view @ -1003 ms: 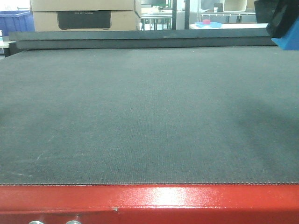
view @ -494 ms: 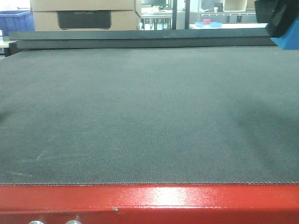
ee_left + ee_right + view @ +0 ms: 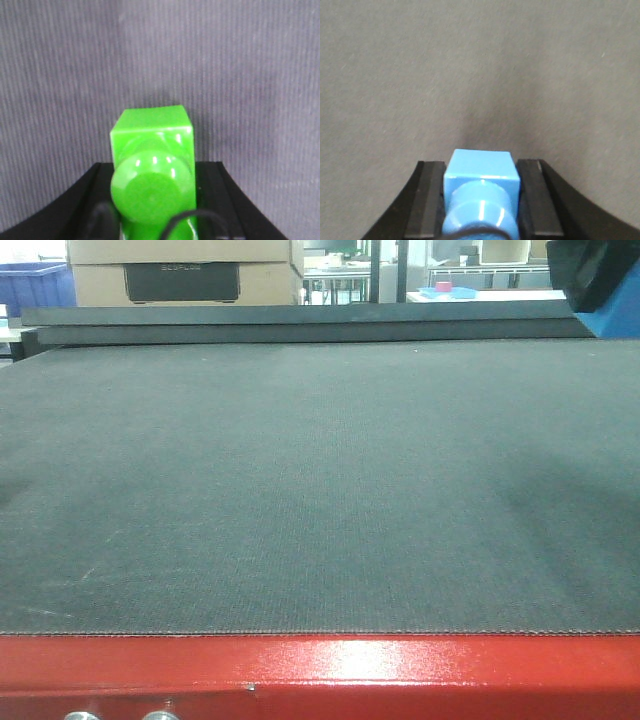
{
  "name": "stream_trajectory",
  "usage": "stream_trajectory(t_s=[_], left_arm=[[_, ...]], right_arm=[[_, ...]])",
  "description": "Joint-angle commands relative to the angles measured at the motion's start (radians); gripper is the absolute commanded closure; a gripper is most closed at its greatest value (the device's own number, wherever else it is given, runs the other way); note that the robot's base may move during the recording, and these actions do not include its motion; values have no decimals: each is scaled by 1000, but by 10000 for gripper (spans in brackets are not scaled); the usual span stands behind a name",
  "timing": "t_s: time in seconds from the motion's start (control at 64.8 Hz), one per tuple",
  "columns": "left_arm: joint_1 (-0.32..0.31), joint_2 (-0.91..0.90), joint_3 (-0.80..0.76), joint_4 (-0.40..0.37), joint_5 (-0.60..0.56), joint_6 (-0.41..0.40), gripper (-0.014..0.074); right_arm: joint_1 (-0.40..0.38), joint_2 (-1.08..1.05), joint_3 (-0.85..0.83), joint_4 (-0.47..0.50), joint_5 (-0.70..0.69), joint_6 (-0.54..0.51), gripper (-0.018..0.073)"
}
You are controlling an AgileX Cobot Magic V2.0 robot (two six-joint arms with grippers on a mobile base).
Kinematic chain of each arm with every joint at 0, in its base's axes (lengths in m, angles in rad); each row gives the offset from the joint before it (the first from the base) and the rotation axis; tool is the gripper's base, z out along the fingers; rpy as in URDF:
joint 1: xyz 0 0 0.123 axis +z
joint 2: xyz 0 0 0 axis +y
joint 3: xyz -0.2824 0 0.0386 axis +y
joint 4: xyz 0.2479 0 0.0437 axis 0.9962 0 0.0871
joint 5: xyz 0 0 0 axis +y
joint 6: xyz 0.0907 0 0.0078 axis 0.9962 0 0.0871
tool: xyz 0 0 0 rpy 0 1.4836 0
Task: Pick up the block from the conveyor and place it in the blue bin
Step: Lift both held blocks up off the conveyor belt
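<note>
One view only shows left fingers [image 3: 80, 205] gripping a green block [image 3: 152, 145]; right fingers [image 3: 427, 200] grip a blue block.

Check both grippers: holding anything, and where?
The right gripper clamps the blue block by its opposite side faces; the left gripper clamps a green block the same way.

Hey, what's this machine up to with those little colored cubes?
It is a two-armed robot working over a grey conveyor belt. Its right claw is closed on a blue block and holds it up over the far right of the belt. Its left claw grips a green block in the same way, with belt behind it. Neither block has been dropped off yet.
</note>
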Motion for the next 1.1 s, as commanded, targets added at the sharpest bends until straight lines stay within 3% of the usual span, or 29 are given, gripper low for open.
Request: stream_trajectory(t_s=[0.0,0.154,0.324,0.71,1.08], left_arm=[[-32,-28,-6,0,28,-41,707],[-133,-85,-6,58,18,-100,707],[-209,-193,42,47,-64,-125,707],[-213,-578,321,0,-253,-125,707],[-213,-927,364,0,-249,-125,707]], right_arm=[[-21,-10,4,-29,-42,-5,712],[-104,9,7,-29,-43,-5,712],[-178,12,23,-89,-23,-5,712],[-180,-149,268,-83,-130,-5,712],[-180,-421,274,-71,-127,-5,712]])
